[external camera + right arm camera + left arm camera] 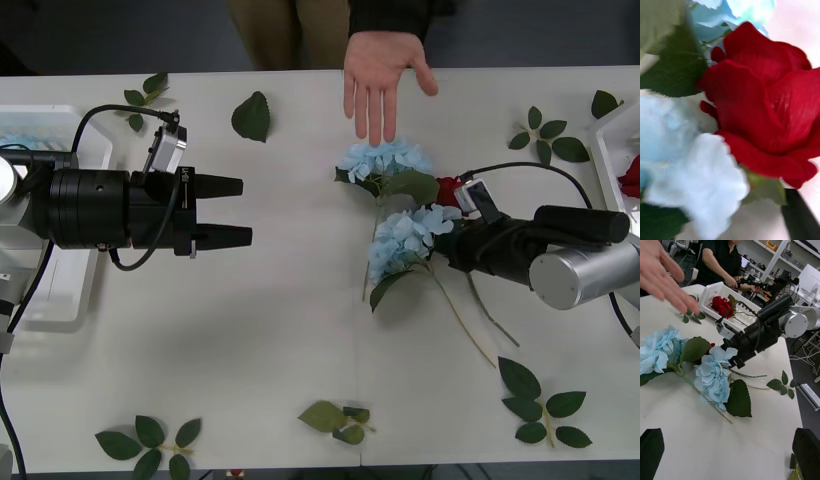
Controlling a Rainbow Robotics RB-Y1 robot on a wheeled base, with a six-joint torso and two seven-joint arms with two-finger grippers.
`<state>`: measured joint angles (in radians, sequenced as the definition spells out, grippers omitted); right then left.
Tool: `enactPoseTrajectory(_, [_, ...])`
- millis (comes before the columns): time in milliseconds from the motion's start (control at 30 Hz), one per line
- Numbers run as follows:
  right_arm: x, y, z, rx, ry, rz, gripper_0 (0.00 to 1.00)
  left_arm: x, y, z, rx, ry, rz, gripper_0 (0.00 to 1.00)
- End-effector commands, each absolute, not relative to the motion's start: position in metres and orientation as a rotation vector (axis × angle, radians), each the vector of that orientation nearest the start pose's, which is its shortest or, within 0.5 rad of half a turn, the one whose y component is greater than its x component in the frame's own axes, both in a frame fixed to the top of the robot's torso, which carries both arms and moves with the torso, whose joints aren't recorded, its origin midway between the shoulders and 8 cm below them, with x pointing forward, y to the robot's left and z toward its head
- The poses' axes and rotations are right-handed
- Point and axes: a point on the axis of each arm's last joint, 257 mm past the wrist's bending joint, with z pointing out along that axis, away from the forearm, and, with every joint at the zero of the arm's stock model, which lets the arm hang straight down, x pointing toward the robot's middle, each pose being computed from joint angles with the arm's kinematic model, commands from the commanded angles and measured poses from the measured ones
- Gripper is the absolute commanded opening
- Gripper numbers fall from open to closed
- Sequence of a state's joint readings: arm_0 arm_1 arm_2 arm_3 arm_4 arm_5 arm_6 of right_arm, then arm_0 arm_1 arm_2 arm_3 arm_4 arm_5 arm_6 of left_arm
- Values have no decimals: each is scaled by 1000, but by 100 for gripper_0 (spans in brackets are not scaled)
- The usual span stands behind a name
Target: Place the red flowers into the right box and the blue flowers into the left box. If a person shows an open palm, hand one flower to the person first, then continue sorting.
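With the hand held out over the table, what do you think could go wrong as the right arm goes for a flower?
The right gripper is pushed in among the flowers, where a red rose lies pressed against two blue hydrangeas. It might catch petals or leaves and drag the bunch along.

The open palm hovers just beyond the far hydrangea, so a lift toward it could brush the fingers.

The left gripper waits open, apart from the flowers.

Blue flowers (400, 235) and open palm (380, 75) crowd the red flower (447, 190).
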<state>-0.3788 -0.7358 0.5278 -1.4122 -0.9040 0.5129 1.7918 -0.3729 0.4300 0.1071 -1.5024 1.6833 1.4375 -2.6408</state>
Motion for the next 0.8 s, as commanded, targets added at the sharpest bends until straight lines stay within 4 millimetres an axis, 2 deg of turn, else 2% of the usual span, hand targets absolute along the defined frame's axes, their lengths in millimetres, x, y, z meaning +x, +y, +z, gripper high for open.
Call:
enactPoseTrajectory(33, [568, -222, -298, -670, 2074, 94, 68, 433, 84, -129, 1160, 1483, -987, 100])
enactPoseTrajectory(167, [569, -232, -304, -688, 2081, 51, 55, 433, 84, -129, 1160, 1483, -987, 100])
enactPoseTrajectory(267, [569, -236, -305, -689, 2085, 38, 34, 433, 84, -129, 1160, 1483, -987, 100])
enactPoseTrajectory(333, [569, -241, -308, -689, 2091, 25, 12, 433, 84, -129, 1160, 1483, -987, 100])
enactPoseTrajectory(400, [569, -243, -310, -692, 2095, 19, 0, 433, 84, -129, 1160, 1483, -987, 100])
enactPoseTrajectory(600, [570, -251, -309, -678, 2101, 9, 0, 433, 84, -129, 1160, 1483, -987, 100])
enactPoseTrajectory(700, [575, -262, -299, -643, 2091, 6, 0, 433, 84, -129, 1160, 1483, -987, 100])
enactPoseTrajectory(800, [580, -271, -278, -582, 2065, 32, 0, 433, 84, -129, 1160, 1483, -987, 100])
